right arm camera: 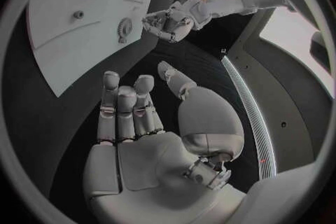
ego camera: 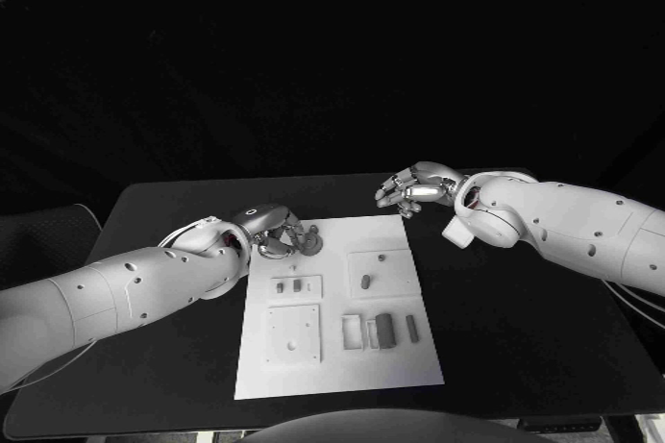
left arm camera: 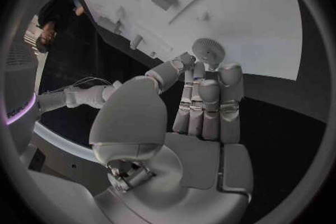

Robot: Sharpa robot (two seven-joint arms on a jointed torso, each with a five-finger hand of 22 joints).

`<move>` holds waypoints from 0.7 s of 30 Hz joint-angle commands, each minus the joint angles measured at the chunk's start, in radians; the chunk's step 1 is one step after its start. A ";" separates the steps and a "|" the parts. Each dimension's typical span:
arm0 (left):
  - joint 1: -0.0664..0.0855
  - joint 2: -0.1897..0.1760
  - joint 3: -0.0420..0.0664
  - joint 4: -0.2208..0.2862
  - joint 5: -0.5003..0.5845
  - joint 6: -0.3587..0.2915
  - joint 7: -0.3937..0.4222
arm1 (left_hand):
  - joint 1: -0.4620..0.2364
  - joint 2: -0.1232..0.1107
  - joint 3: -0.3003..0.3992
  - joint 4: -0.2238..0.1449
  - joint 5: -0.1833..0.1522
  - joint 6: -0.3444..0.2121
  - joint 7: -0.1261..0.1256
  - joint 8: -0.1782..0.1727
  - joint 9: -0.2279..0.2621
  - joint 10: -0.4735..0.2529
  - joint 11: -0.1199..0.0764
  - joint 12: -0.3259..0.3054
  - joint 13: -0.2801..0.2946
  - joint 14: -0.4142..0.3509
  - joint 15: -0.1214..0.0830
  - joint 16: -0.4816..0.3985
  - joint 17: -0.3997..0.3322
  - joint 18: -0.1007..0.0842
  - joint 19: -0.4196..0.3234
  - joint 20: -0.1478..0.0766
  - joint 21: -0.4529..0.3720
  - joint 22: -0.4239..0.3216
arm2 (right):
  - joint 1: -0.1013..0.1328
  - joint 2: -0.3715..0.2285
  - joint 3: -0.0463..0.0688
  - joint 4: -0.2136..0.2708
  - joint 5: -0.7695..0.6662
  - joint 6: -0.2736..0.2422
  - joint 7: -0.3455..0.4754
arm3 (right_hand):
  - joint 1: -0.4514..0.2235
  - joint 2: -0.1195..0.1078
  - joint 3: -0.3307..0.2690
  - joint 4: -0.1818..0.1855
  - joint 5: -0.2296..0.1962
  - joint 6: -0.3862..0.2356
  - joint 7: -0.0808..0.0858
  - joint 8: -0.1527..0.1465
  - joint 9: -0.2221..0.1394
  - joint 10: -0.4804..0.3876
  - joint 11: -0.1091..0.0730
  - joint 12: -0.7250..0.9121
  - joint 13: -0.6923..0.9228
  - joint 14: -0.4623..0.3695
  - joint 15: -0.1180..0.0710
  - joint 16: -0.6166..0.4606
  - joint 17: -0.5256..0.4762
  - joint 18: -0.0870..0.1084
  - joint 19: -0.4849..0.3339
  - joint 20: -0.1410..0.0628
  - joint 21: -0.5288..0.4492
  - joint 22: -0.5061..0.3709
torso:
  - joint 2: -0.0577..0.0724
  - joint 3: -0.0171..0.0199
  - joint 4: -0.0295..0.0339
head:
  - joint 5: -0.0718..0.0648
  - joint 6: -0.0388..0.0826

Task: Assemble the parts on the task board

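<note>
While the left hand [ego camera: 278,233] was beside a small gear [left arm camera: 207,49] on the task board's [ego camera: 402,366] far left corner, the right hand [ego camera: 413,188] hung released beyond its far edge. That fingertip hold looked shallow; any tilt could drop the gear.

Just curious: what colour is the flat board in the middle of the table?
White; the board stands out clearest in the head view.
</note>
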 commanded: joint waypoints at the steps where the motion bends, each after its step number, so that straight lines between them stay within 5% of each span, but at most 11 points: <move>1: 0.001 -0.008 -0.001 0.002 0.009 0.016 0.005 | -0.004 -0.005 0.000 -0.002 0.003 0.006 0.002 0.006 0.001 0.009 -0.001 -0.007 0.002 0.004 -0.004 0.001 -0.002 0.115 -0.001 -0.008 -0.002 0.015 | 0.000 -0.001 0.000 0.002 -0.007 0.006 0.005 | -0.007 0.002 0.002 0.002 -0.001 0.044 0.037 -0.005 -0.002 -0.169 0.040 0.005 -0.002 -0.006 -0.002 -0.002 -0.001 0.014 0.008 0.001 -0.002 0.017 | 0.000 0.0005 0.0004 | 0.000 0.000; 13: -0.001 -0.033 -0.011 0.020 -0.043 0.035 0.002 | -0.004 -0.007 -0.003 -0.004 0.001 0.004 0.002 0.006 0.000 0.009 -0.001 -0.010 0.003 0.003 -0.004 0.000 -0.004 0.113 -0.003 -0.009 -0.005 0.015 | 0.000 -0.001 0.000 -0.001 -0.007 0.007 0.005 | -0.007 0.002 0.003 0.002 -0.001 0.044 0.037 -0.005 -0.002 -0.169 0.040 0.005 -0.002 -0.006 -0.002 -0.002 -0.001 0.014 0.008 0.001 -0.002 0.017 | 0.001 -0.0012 0.0009 | 0.001 -0.004; 21: -0.002 -0.029 -0.036 0.011 -0.060 0.052 -0.003 | -0.002 -0.006 -0.003 -0.005 0.002 0.005 0.002 0.006 0.000 0.010 -0.001 -0.010 0.004 0.002 -0.004 -0.001 -0.005 0.112 -0.004 -0.009 -0.006 0.015 | 0.000 0.000 0.000 -0.002 -0.007 0.007 0.005 | -0.007 0.002 0.003 0.002 -0.001 0.044 0.037 -0.005 -0.002 -0.169 0.040 0.005 -0.002 -0.006 -0.002 -0.002 -0.001 0.014 0.008 0.001 -0.002 0.017 | 0.002 -0.0008 -0.0009 | 0.004 -0.007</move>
